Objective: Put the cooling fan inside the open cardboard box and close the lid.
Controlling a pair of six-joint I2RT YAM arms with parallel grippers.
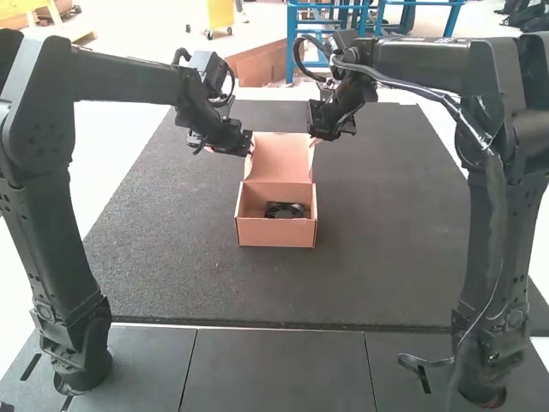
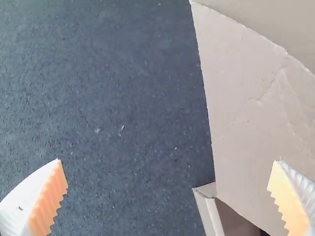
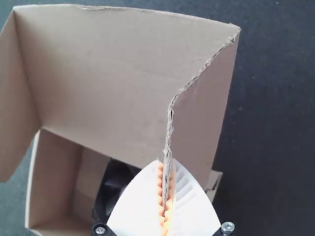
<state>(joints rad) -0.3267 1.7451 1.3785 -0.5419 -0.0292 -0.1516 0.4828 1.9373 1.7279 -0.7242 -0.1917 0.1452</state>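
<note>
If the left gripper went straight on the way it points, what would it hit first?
Probably the box's raised lid, under one finger; the other would reach the black mat. Depth is unclear.
</note>
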